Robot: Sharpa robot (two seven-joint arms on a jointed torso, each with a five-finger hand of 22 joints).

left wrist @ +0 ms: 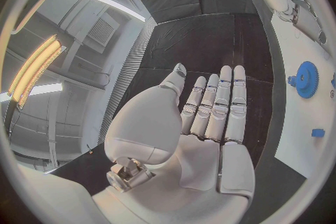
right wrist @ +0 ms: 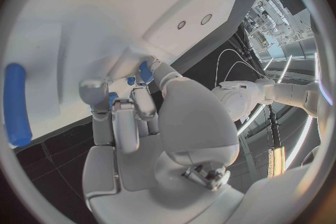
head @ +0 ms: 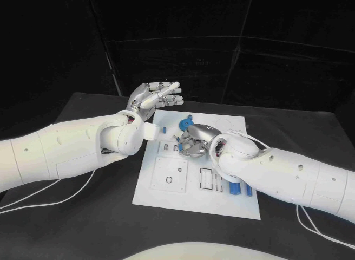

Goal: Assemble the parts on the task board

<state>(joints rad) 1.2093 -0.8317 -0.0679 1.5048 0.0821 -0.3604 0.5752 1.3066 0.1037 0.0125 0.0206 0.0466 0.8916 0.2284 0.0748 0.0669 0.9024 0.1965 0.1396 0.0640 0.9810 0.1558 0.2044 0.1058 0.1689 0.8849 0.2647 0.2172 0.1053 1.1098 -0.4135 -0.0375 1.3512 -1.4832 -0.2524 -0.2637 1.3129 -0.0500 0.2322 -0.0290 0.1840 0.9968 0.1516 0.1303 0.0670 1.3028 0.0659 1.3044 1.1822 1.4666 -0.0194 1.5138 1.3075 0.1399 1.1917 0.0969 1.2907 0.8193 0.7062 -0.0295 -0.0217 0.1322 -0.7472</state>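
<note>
— Task board is lying flat mid-tabletop, isn't it, with black curtains hanging behind?

— Yes. A blue gear is sitting near its far end and a blue rod by its right edge.

— And the hands?

— Left hand is hovering beyond the far left corner, fingers straight, holding nothing. Right hand is curling over the board, pinching a small blue part.
</note>
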